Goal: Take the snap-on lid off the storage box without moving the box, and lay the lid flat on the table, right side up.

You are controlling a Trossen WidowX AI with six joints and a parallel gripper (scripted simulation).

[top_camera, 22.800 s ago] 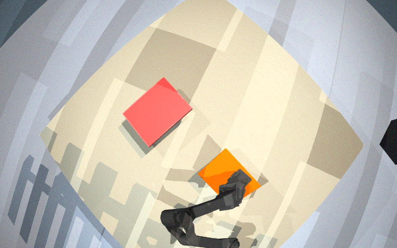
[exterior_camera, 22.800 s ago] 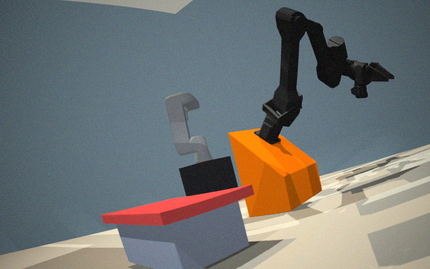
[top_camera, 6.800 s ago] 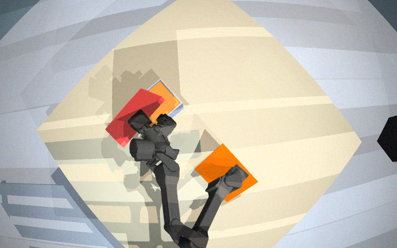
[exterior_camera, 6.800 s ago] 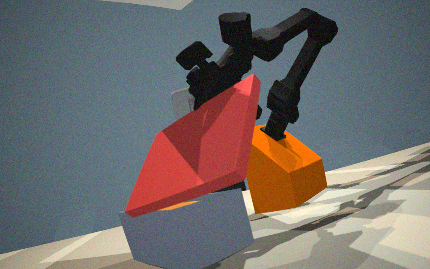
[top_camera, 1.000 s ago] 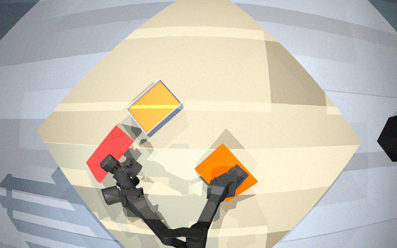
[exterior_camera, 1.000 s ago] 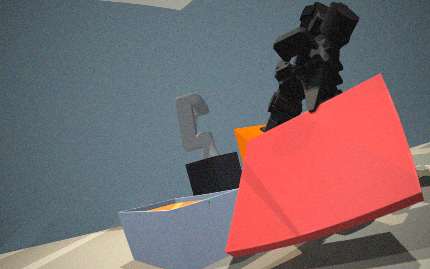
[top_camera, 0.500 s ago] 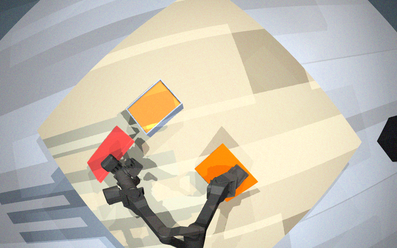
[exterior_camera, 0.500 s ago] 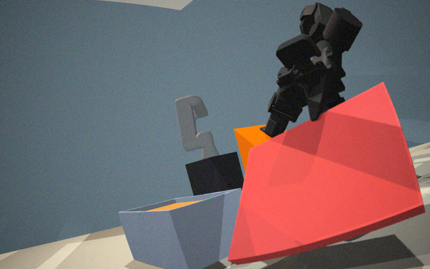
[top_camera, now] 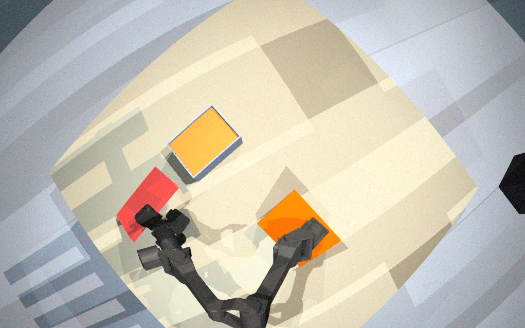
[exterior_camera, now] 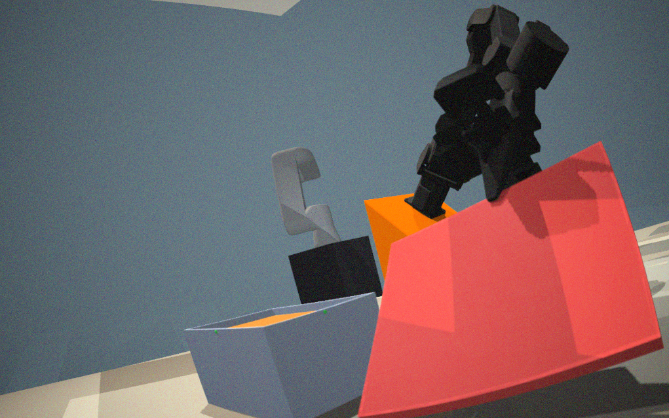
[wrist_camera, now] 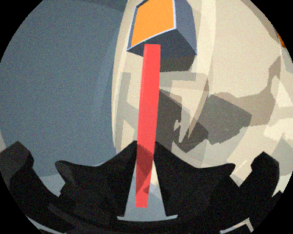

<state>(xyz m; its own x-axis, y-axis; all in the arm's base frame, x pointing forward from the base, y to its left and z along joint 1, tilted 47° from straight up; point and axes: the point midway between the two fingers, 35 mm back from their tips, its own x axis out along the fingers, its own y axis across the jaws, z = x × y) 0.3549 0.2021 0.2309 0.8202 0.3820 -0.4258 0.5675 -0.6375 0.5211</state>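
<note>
Lid's off, now for the lay-down!

And the red lid (top_camera: 149,188) (exterior_camera: 502,291) (wrist_camera: 149,88) hangs steeply tilted, the gripper (top_camera: 159,223) (exterior_camera: 497,191) (wrist_camera: 145,145) clamped on its upper edge! In the top view the open storage box (top_camera: 222,156) (exterior_camera: 321,358) (wrist_camera: 186,33) sits between one and two o'clock of it, the pair apart. Removal looks done; lowering and laying flat looks like the step in hand. What's needed now? Bring that low edge gently to the table (top_camera: 337,163) (exterior_camera: 144,384) (wrist_camera: 235,70), swing the face level, top side up, then release. Keep away from that box: one nudge could spoil it!
</note>
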